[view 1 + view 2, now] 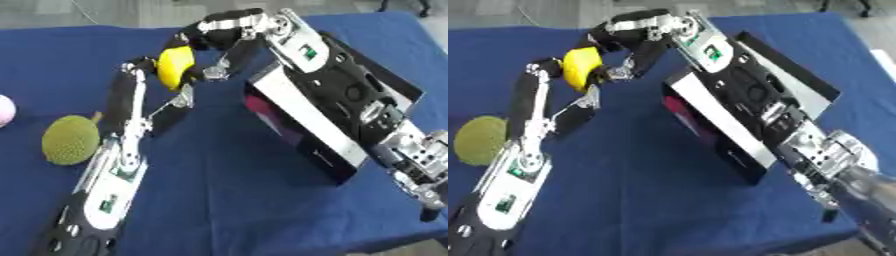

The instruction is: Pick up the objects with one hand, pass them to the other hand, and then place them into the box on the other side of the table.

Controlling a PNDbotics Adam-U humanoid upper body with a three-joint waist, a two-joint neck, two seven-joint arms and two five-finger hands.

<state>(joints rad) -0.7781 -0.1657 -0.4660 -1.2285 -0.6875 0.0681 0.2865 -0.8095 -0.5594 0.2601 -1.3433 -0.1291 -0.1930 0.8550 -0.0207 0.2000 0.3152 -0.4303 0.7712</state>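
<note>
A: What is nearest to the robot on the counter (227, 190)?

B: Only its blue cloth and the two forearms. The left arm comes up from the lower left corner and the right arm from the lower right side.

A: And a bit farther, on the left?

B: A round green fruit (70, 139) with a rough skin lies on the cloth, just beside the left arm but not touching it. At the very left edge there is a small part of a pale pink round thing (4, 110); I cannot say what it is.

A: Where is the box?

B: The box (306, 145) stands on the right half of the counter. It is black with light walls, it is open, and some dark pink shows on its outer side. The right arm passes over it, so much of it is covered.

A: Now the far part. Where is the task's thing?

B: The yellow object (175, 65) is held in the air, above the cloth, left of the box. Both hands meet at it.

A: How are the hands?

B: The left hand (149, 67) has its fingers bent around the left side of the yellow object. The right hand (214, 35) comes from above and its fingers curl on the top and the right side. Which hand carries the weight, I cannot tell.
</note>
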